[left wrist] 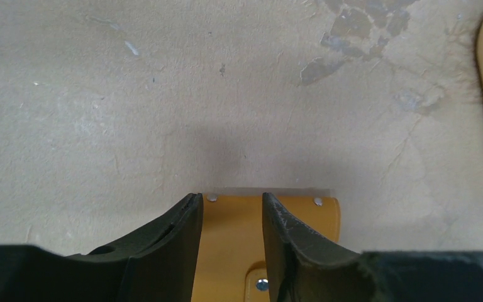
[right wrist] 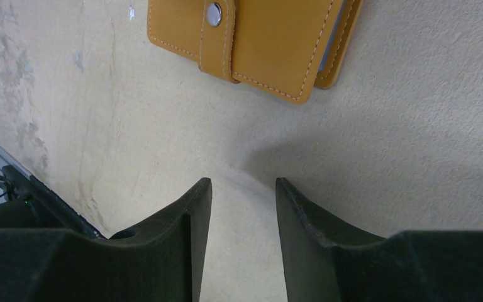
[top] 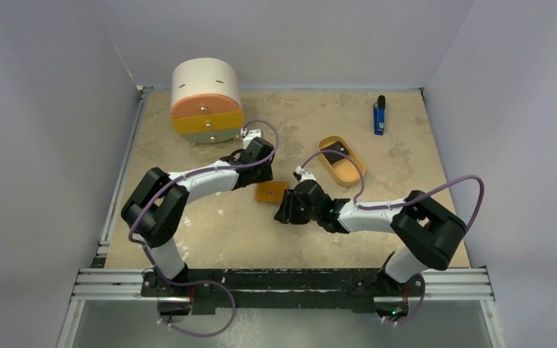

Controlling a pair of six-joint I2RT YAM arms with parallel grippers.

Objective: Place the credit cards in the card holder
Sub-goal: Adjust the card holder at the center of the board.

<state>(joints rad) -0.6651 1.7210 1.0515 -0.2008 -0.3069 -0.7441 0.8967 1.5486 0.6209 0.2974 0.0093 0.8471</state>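
Nearest us, the right fingers (right wrist: pixel 170 245) stand partly apart over bare, mottled beige bench (top: pixel 261 232), holding nothing. Just beyond lies the holder (right wrist: pixel 270 44), flat tan stitched leather with a strap and silver snap (right wrist: pixel 214 14) across it. The left fingers (left wrist: pixel 163 251) hang over it with a narrow gap, gripping nothing we can see. Farther off are an oval tan tray (top: pixel 344 169), a round cabinet (top: pixel 204 101) and a blue-and-black stick (top: pixel 379 116).

Card holder (top: pixel 270 193) lies mid-way on the table (top: pixel 188 239), tray (top: pixel 341 159) near behind it to the right, drawer cabinet (top: pixel 204 101) back left, stick-shaped object (top: pixel 379 116) back right.
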